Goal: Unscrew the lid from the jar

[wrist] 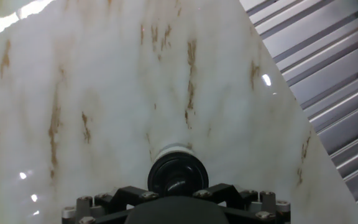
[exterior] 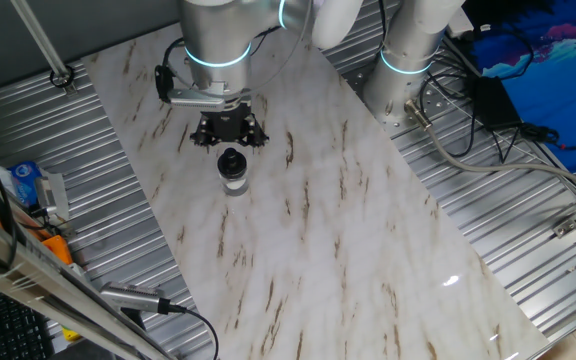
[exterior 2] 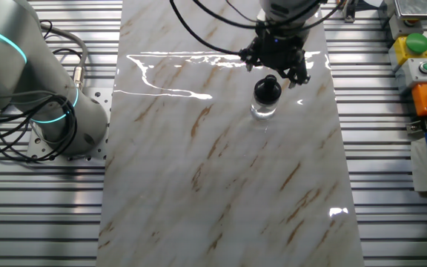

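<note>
Jar (exterior: 234, 176) — lid (exterior: 232, 161) on — beneath the fingers (exterior: 255, 136).

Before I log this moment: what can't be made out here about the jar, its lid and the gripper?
- Jar: contents too small to tell; in the hand view the lid hides most of it.
- Whether the lid is loosened: not visible.
</note>
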### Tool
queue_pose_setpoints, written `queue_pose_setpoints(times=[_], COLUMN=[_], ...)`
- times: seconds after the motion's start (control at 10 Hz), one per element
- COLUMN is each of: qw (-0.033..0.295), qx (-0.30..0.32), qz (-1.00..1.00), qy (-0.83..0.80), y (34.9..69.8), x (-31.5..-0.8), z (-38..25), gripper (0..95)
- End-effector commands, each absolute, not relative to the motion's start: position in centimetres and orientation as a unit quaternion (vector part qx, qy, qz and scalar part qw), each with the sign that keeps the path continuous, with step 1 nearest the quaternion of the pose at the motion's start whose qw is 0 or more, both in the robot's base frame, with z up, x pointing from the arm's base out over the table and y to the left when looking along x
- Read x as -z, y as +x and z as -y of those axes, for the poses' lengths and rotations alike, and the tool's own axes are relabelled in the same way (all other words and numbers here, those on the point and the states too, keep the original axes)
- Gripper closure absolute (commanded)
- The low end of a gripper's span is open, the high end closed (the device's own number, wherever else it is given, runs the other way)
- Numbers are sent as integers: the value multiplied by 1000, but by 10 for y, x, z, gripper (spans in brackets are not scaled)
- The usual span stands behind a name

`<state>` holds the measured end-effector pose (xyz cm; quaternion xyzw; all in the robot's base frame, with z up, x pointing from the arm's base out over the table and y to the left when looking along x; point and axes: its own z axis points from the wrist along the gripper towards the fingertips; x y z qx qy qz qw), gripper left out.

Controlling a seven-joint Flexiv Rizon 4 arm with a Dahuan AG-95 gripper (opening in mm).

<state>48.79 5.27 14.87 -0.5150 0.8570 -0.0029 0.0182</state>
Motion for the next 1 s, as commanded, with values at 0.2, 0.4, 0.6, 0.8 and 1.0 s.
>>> queue_pose_setpoints(times=[0.2,0.4,0.6,0.8,1.0], qw=[17,17,19,22,17], qx=[4,4,5,-6,4], qz=[-864,-869,-874,-889,-902], qy=[-503,-494,-486,-457,-432], y=[485,485,484,484,484], x=[-150,-150,-149,-149,-149], z=[-52,-52,-52,-52,-52], gripper=[190,190,190,190,190])
